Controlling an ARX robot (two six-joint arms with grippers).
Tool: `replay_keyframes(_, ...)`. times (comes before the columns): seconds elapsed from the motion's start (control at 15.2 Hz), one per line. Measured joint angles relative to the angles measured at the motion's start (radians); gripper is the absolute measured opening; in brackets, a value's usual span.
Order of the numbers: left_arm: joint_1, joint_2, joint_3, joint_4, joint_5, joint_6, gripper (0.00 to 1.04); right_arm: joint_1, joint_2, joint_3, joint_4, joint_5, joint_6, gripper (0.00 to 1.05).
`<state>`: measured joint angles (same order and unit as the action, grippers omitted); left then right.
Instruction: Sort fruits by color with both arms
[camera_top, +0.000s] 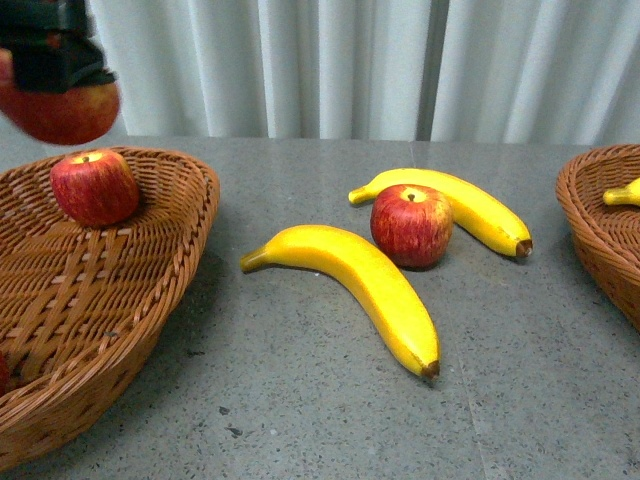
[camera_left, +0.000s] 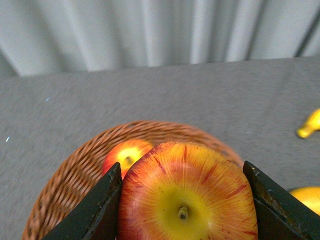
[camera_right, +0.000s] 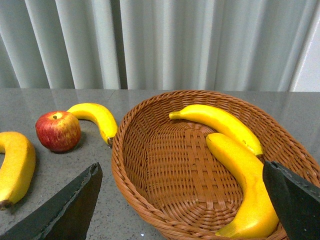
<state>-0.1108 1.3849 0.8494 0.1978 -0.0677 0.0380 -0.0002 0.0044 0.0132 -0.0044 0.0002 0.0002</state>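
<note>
My left gripper (camera_top: 50, 60) is shut on a red-and-yellow apple (camera_top: 62, 112) held above the far end of the left wicker basket (camera_top: 150, 300); in the left wrist view that apple (camera_left: 186, 195) fills the space between the black jaws. A second apple (camera_top: 94, 186) lies in the left basket (camera_left: 65, 190). On the table a third apple (camera_top: 411, 224) sits between two bananas (camera_top: 355, 280) (camera_top: 455, 205). My right gripper (camera_right: 180, 210) is open above the right basket (camera_right: 170, 165), which holds two bananas (camera_right: 220, 122) (camera_right: 247, 187).
The grey tabletop (camera_top: 300, 420) spreads between the two baskets. The right basket's rim (camera_top: 590, 230) shows at the front view's right edge with a banana tip (camera_top: 622, 194) inside. White curtains (camera_top: 350, 60) close off the back.
</note>
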Motion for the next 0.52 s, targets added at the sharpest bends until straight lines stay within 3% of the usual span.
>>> replay_keyframes(0.2, 0.106, 0.027, -0.041, 0.018, 0.018, -0.102, 0.63, 0.0, 0.0, 0.0, 0.0, 0.0, 0.0, 0.98)
replay_keyframes(0.52, 0.102, 0.066, -0.048, 0.048, 0.074, -0.116, 0.63, 0.0, 0.0, 0.0, 0.0, 0.0, 0.0, 0.98)
